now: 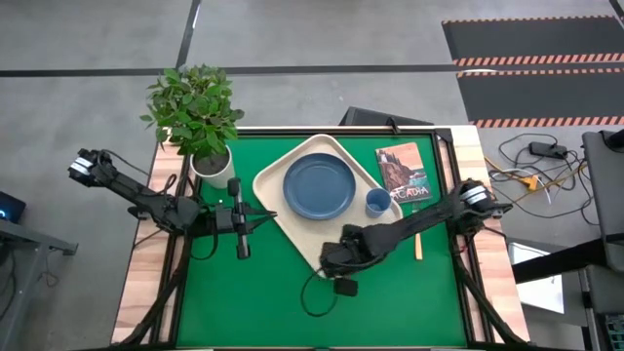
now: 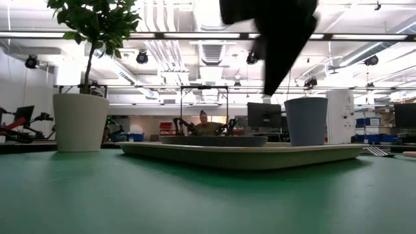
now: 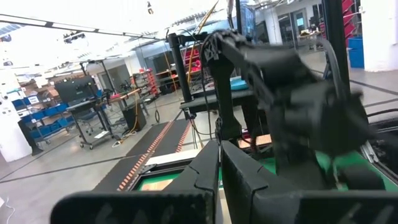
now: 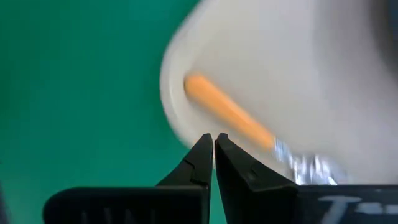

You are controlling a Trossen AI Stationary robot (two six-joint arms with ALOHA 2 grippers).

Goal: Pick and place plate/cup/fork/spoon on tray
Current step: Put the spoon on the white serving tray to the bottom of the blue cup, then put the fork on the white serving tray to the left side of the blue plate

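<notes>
**One utensil left on the table, one already in the tray**

Green covers the table (image 1: pixel 390 302), with a workshop hall beyond. At its centre, the tray (image 1: pixel 292 226) lies diagonal, holding the plate (image 1: pixel 319 186) and, at the plate's 3 o'clock, the cup (image 1: pixel 377 203). The right wrist view shows an orange-handled utensil (image 4: pixel 227 114) inside the tray's corner; whether fork or spoon I cannot tell. Another orange handle (image 1: pixel 419 246) lies on the table at 4 o'clock from the cup.

The right gripper (image 4: pixel 213 158) hangs closed and empty over the tray's 6 o'clock corner. The left gripper (image 1: pixel 271 215), also closed and empty, waits at the tray's 9 o'clock edge.

Judged next: fetch the table utensil. Rise clear of the raised rim, open across the slim handle, grip mid-handle. The book (image 1: pixel 403 171) and table edge crowd that side; the 6 o'clock area is open.
</notes>
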